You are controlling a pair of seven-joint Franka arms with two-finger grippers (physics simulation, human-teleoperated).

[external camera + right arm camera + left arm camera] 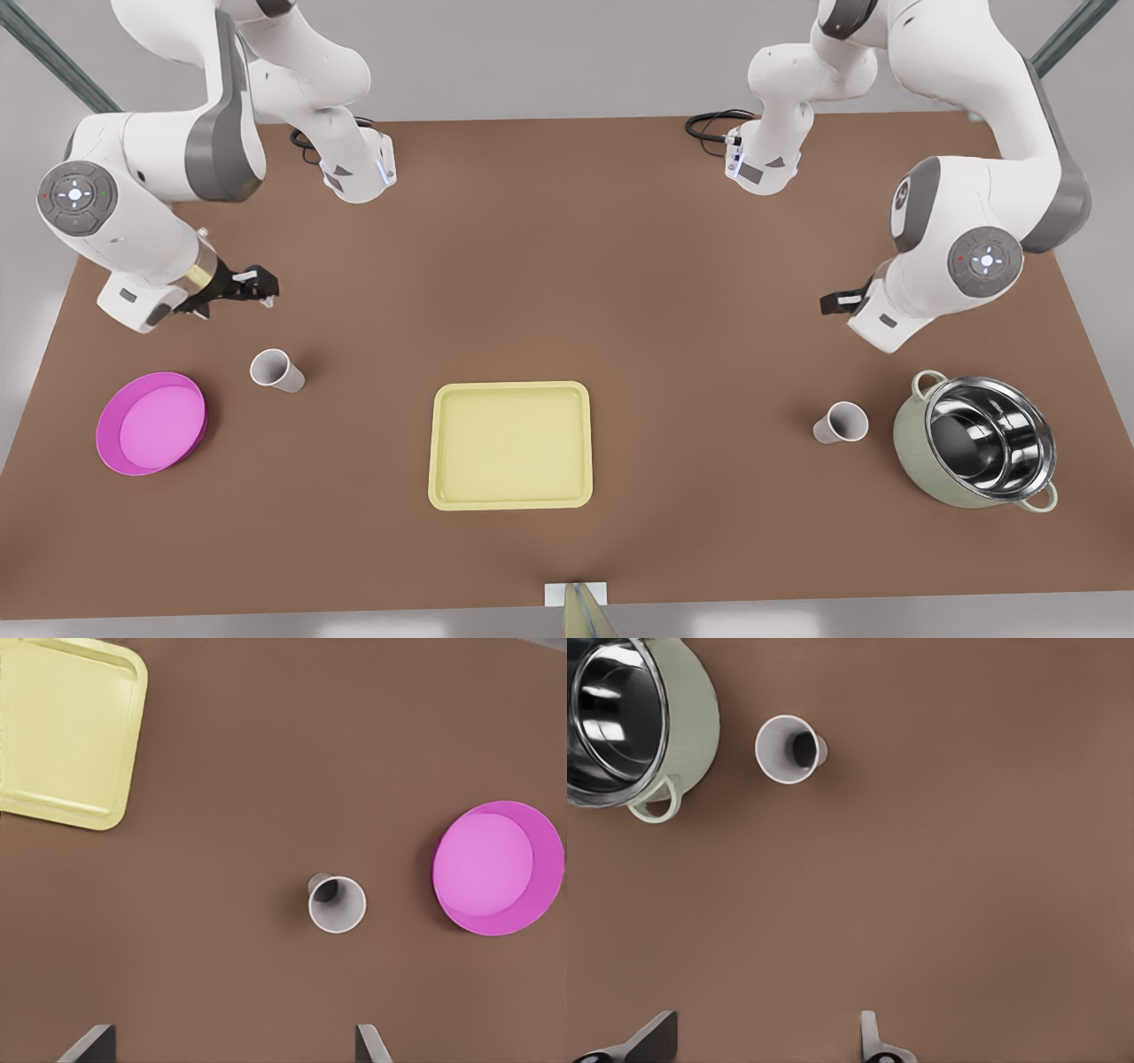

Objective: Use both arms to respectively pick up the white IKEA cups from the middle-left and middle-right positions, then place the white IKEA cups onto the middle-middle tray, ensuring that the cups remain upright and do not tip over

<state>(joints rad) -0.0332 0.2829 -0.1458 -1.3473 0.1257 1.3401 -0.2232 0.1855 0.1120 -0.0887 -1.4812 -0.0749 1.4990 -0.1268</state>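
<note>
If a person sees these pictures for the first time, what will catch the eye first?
Probably the pale-yellow tray, alone at the middle of the brown table. Next, the magenta dish at the front view's left and the shiny steel pot at its right, each with a small white cup standing upright beside it.

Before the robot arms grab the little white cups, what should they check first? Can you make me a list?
1. Cup by the steel pot upright: cup stands, ok.
2. Cup by the pink dish upright: cup stands, ok.
3. Yellow tray free for both cups: ok.
4. Left end effector open, above table short of its cup: ok.
5. Right end effector open, short of its cup: ok.
6. Pot close beside the left arm's cup: not ok, tight.
</note>
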